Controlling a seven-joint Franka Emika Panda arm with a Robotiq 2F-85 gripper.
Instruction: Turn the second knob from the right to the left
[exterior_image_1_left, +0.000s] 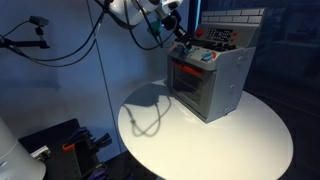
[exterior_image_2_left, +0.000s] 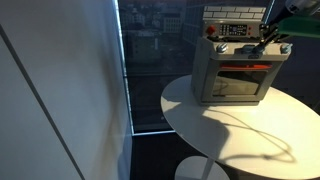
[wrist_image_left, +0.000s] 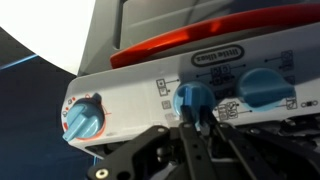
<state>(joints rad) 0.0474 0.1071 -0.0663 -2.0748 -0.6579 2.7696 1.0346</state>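
Observation:
A grey toy oven (exterior_image_1_left: 222, 85) with an orange door handle stands on a round white table (exterior_image_1_left: 250, 145); it shows in both exterior views (exterior_image_2_left: 232, 75). In the wrist view its white control panel carries three blue knobs: one at the left (wrist_image_left: 83, 118), a middle one (wrist_image_left: 191, 95) and one at the right (wrist_image_left: 266, 87). My gripper (wrist_image_left: 194, 120) is at the middle knob, its two black fingers closed on either side of the knob's ridge. In the exterior views the gripper (exterior_image_1_left: 183, 38) (exterior_image_2_left: 268, 36) reaches down onto the oven's top front edge.
The shadow of the arm's cable (exterior_image_1_left: 150, 118) loops over the table in front of the oven, also in an exterior view (exterior_image_2_left: 255, 128). A window wall (exterior_image_2_left: 150, 60) stands beside the table. Dark equipment (exterior_image_1_left: 60, 145) sits on the floor by the table's edge.

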